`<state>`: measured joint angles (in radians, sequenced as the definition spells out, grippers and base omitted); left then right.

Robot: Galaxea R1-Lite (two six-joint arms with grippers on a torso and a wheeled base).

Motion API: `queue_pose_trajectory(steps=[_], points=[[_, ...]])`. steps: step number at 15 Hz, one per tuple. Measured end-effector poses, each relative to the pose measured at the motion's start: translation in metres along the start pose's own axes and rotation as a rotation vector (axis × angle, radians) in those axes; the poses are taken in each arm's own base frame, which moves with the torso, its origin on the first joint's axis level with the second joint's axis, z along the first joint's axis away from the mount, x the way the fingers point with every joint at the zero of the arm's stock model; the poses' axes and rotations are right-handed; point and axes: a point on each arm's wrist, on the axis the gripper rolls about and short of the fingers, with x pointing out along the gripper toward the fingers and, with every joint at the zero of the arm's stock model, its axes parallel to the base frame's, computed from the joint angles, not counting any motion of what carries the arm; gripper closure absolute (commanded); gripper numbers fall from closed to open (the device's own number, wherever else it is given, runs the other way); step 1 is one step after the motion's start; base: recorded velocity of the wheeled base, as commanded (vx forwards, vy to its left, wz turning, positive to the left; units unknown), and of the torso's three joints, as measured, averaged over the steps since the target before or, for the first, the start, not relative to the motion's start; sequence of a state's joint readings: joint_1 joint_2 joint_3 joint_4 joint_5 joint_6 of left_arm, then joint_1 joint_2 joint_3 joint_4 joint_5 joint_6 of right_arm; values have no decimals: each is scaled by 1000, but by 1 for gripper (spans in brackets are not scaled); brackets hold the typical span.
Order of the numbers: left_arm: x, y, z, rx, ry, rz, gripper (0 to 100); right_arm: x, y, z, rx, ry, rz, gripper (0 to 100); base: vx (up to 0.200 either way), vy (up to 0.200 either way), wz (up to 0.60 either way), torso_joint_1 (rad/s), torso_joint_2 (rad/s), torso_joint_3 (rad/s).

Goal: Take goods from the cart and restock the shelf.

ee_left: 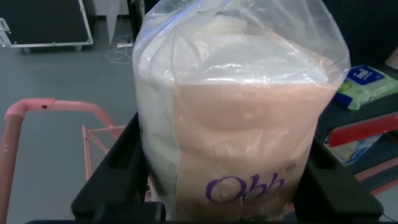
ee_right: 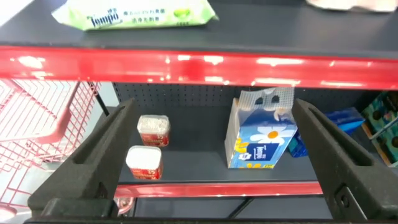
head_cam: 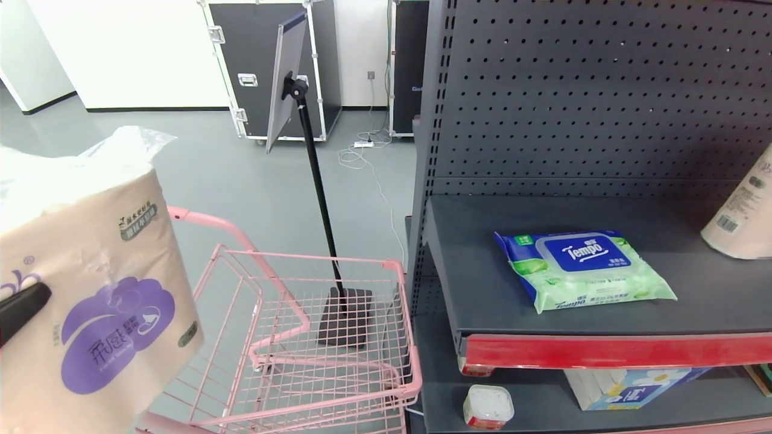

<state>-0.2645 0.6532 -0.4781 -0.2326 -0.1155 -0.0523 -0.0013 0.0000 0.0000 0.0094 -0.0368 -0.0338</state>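
Observation:
A large pack of toilet paper in beige and purple wrap hangs at the left, just left of the pink cart. My left gripper is shut on the pack, one black finger showing across its front. The cart basket looks empty. The dark shelf stands to the right, with a red front edge. On its board lie a wet wipes pack and another paper pack. My right gripper is open below the red edge, facing the lower shelf level, nothing between its fingers.
The lower shelf level holds a blue tissue box and two small cans. A black pole stand with a screen rises behind the cart, its base on the floor. Flight cases line the back wall.

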Motion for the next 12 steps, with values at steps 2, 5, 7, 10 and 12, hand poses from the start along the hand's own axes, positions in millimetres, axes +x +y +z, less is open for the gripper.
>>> queue_pose_trajectory(steps=[2, 5, 7, 10, 12], points=[[0, 0, 1, 12, -1, 1, 100, 0, 0, 0, 0, 0, -1, 0, 0, 0, 0, 154, -371, -220], [1, 0, 1, 35, -2, 5, 100, 0, 0, 0, 2, -1, 3, 0, 0, 0, 0, 68, -177, -94], [1, 0, 1, 37, 0, 6, 100, 0, 0, 0, 2, -1, 2, 0, 0, -100, 0, 1, -6, -6], [2, 0, 1, 38, 0, 5, 100, 0, 0, 0, 2, -1, 3, 0, 0, -200, 0, -1, -5, -2], [2, 1, 1, 37, 3, 6, 100, 0, 0, 0, 1, 0, 6, 0, 0, -200, 0, 22, 2, -7]])
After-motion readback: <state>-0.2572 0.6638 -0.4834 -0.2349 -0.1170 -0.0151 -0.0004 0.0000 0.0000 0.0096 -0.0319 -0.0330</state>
